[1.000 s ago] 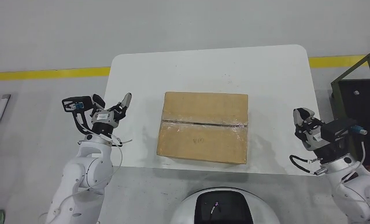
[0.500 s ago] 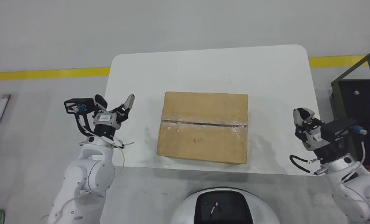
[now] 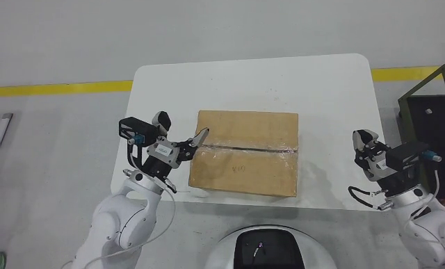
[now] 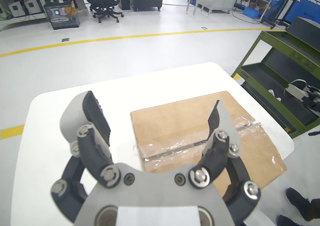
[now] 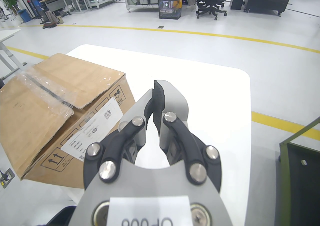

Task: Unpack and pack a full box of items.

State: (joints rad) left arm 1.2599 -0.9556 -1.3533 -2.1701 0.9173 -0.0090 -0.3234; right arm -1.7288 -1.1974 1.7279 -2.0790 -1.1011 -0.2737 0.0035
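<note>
A: Status?
B: Box (image 3: 245, 152) sits closed mid-surface (image 3: 278, 81), nearer the robot's edge. Clear tape (image 3: 247, 148) runs along the centre seam. Nothing unpacked yet.
A: Claws?
B: Left claw (image 3: 183, 126) is spread wide at the box's left end, empty. One finger is over the box edge by the seam's end, the other out over bare surface. Right claw (image 3: 364, 140) is pinched to almost nothing, empty, just inside the surface's right edge and well apart from the box.
A: So the step in hand is getting the flaps open.
B: My read too. I'd narrow the left claw first — that wide, a finger can't work as a blade. Set one fingertip in the seam groove at the left end and drag toward the right end. Light pressure, so the tape splits instead of the flap caving in.
A: Box will slide?
B: Can't tell its weight. I'd brace anyway: right claw against the right end wall, by the label (image 5: 92, 124), before dragging.
A: Alternative?
B: In the right wrist view one flap's corner looks slightly lifted at the right end. Could pinch there and peel up, though the tape may stretch rather than tear.
A: Main risk?
B: Shoving the box off the near edge — it's close. Keep force along the seam, not toward the robot.
</note>
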